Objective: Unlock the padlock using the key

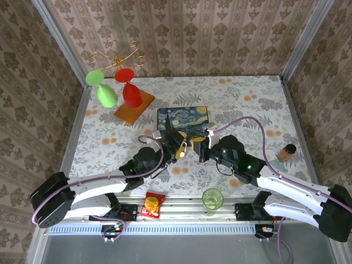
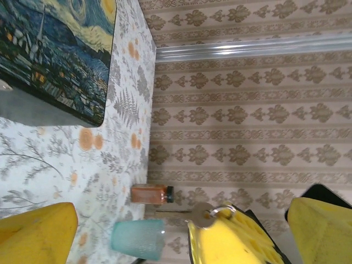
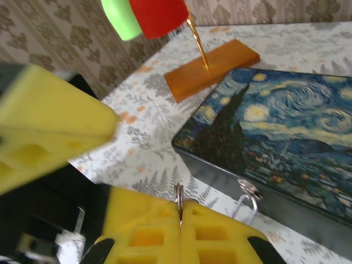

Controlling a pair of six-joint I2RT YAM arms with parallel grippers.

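We pinch the small silver key [image 3: 179, 193] in the right end effector [image 3: 180, 212], ready for insertion, while the left end effector [image 2: 181, 220] stands spread. The tiny padlock's [image 3: 247, 199] thin silver shackle hangs at the starry painted box's [image 3: 275, 132] front.

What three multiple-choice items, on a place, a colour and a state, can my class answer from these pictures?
1. Where is the green tumbler? A on the painted box; B at the table's near edge; C far-right corner.
2. What colours are the cups on the stand? A blue, white; B yellow; C red, green.
3. The right gripper is: A shut on the key; B wide open; C shut on a bottle.
Answers: B, low in the top view; C, a red cup and a green cup hang there; A, its pads meet on it.
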